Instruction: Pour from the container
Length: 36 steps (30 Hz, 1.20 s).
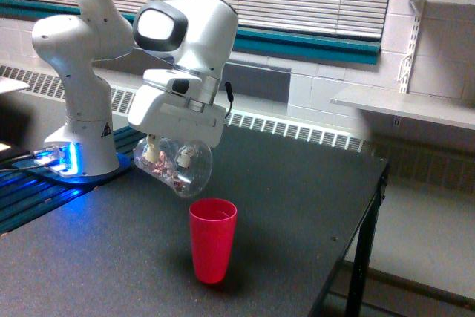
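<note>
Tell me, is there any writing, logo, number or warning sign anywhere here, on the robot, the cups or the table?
No words or numbers can be read.
Robot base: a small black triangular sticker, shaped like a warning sign; its symbol is too small to make out.
Clear cup in the gripper: no label seen.
Red cup: plain, no print.
Table: no markings.
</note>
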Available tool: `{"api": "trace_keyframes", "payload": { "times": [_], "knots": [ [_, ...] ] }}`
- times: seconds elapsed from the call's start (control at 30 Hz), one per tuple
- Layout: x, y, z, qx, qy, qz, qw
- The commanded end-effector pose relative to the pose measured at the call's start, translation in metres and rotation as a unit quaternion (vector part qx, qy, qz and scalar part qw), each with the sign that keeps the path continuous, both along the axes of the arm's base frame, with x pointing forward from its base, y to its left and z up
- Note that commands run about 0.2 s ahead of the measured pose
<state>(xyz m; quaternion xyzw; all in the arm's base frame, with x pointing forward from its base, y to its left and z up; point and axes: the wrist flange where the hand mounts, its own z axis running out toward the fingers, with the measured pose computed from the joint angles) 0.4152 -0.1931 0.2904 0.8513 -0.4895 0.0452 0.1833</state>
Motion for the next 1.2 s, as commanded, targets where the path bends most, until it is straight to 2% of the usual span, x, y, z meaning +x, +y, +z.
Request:
{"api": "trace_keyframes", "payload": {
  "times": [0.03, 0.27, 0.6, 1.2],
  "knots": [
    [0.008, 0.000, 0.004, -0.004, 0.008, 0.018, 0.9998],
    [0.009, -0.006, 0.006, -0.010, 0.014, 0.019, 0.9997],
    [0.000, -0.002, 0.002, -0.005, 0.038, 0.032, 0.9987],
    [0.010, -0.004, 0.005, -0.003, 0.042, 0.036, 0.9985]
  ]
}}
